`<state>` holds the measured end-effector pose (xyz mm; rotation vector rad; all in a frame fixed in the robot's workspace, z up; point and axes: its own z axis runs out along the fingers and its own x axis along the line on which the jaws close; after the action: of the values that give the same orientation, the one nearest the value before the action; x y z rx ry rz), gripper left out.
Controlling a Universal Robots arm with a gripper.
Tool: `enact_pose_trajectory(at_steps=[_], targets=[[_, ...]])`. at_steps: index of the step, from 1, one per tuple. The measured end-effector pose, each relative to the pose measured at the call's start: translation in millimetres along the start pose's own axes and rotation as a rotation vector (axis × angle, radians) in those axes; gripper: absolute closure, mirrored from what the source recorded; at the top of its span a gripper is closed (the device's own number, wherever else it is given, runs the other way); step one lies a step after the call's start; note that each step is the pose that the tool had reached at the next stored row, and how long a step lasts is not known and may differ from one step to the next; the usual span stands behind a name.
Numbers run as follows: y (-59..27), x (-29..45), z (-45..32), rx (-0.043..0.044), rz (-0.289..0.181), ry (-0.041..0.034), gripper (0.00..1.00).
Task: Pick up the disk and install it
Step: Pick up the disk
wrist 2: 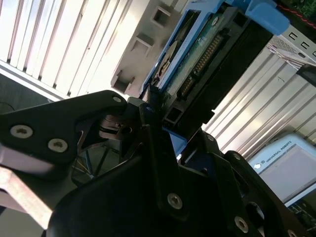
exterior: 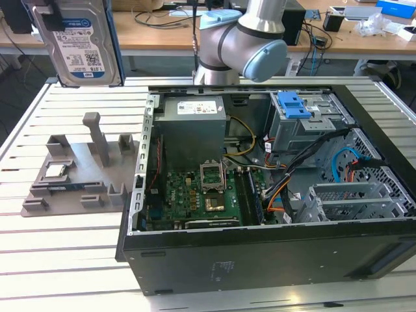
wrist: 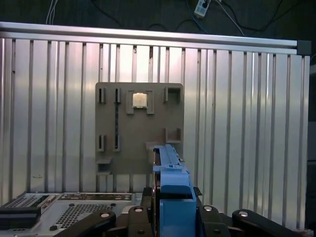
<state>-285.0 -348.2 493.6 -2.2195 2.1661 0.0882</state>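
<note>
The disk point(exterior: 81, 42), a silver drive with a white-and-blue label in a blue bracket, hangs upright high over the table at the exterior view's left, above the grey holder point(exterior: 71, 175). In the first wrist view the disk point(wrist: 170, 168) appears edge-on with its blue bracket between the black fingers, and my gripper point(wrist: 170, 217) is shut on it. The second wrist view shows the disk's point(wrist 2: 202, 54) green circuit-board side and connector, clamped in the gripper point(wrist 2: 158, 118).
An open computer case point(exterior: 260, 253) lies on the slatted table, with a grey power-supply box point(exterior: 192, 127) and a blue-latched drive bay point(exterior: 292, 104) inside. The holder carries a small square chip point(wrist: 140, 100). The arm's base point(exterior: 240, 39) stands behind the case.
</note>
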Motion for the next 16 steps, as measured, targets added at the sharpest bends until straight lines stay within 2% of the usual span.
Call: enact_pose_trajectory(at_steps=[2, 7, 12, 15, 16], targets=[[-2.0, 2.1, 0.4, 0.0001, 0.002, -0.0001, 0.63], [-17.0, 7.8, 1.2, 0.0002, 0.002, -0.0001, 0.63], [-36.7, 12.3, 1.4, 0.0, 0.002, 0.0, 0.63], [-59.6, 16.0, 1.4, -0.0002, 0.002, 0.0, 0.63], [-63.6, 16.5, 1.4, -0.0003, 0.002, 0.0, 0.63]])
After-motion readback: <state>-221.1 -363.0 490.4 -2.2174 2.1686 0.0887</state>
